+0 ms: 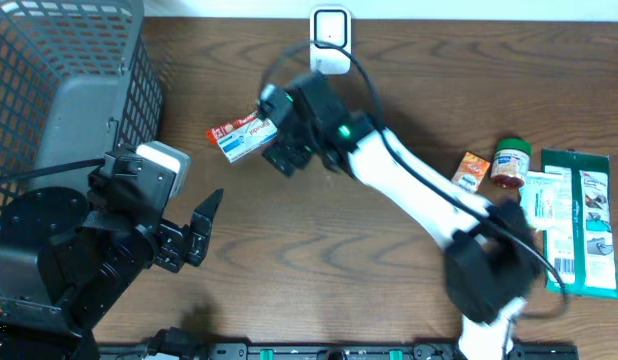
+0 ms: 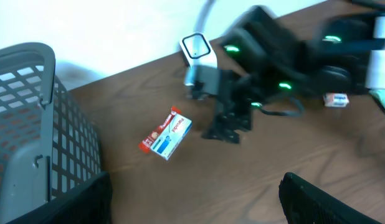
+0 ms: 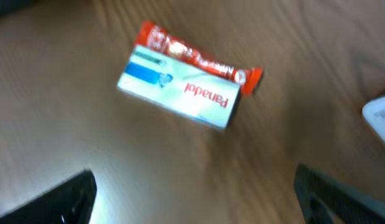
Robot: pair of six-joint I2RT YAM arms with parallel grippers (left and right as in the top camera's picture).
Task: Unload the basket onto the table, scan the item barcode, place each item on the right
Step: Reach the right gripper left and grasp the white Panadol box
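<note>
The flat white and blue cardboard Panadol box (image 1: 247, 137), with a separate red-wrapped bar along one long edge, lies on the brown wooden table (image 1: 339, 270), far centre, near the small white scanner (image 1: 330, 40). The right gripper (image 1: 282, 158) just beside it is wide apart and empty. The left gripper (image 1: 192, 232), at near left by the grey mesh basket (image 1: 49, 60), is also spread with nothing in it.

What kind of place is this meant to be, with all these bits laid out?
Probably a mock shop checkout: a white scanner at the back, a plastic basket to one side, and packaged goods like a Panadol box.
</note>
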